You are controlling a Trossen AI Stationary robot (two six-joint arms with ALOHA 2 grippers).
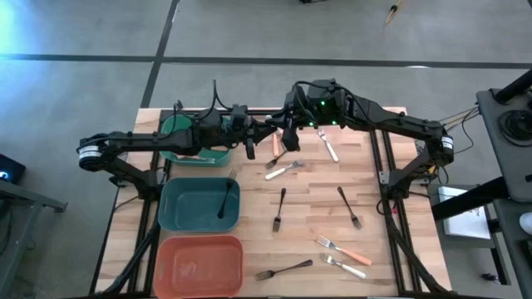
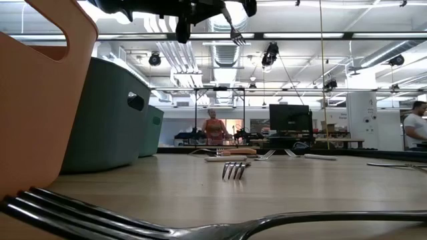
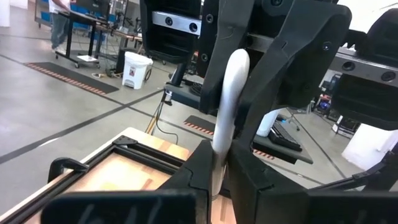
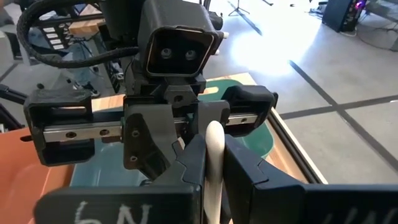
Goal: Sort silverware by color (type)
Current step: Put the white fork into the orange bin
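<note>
A white-handled fork (image 3: 226, 109) is up in the air over the table's far middle, between both grippers. My left gripper (image 3: 219, 177) reaches in from the left and my right gripper (image 4: 213, 180) from the right, facing each other, and each is shut on the handle. Seen from above, they meet beside the green bin (image 1: 193, 151). The metal tines (image 2: 235, 35) hang below the grippers, high above the table. Other forks lie flat on the wood: white-handled (image 1: 283, 170), orange-handled (image 1: 342, 249) and black (image 1: 280, 208). My left gripper pinches the fork's white handle (image 3: 217, 158) between its two fingers, coming level from the table's left and lying across it. The handle stands nearly upright, its rounded end (image 3: 238, 59) above the fingers. The fork is lifted clear. My right gripper pinches the same white handle (image 4: 213, 158) between its two fingers, coming level from the table's right and lying across it. The rounded end (image 4: 214, 129) sticks up past the fingers. How the two holds lie along the handle I cannot tell.
Three bins line the table's left side: green at the far end, teal (image 1: 179, 218) holding a black fork (image 1: 226, 198), and salmon (image 1: 199, 264) nearest. Forks are scattered over the middle and right (image 1: 349, 206), and one black fork (image 1: 283, 270) lies near the front edge.
</note>
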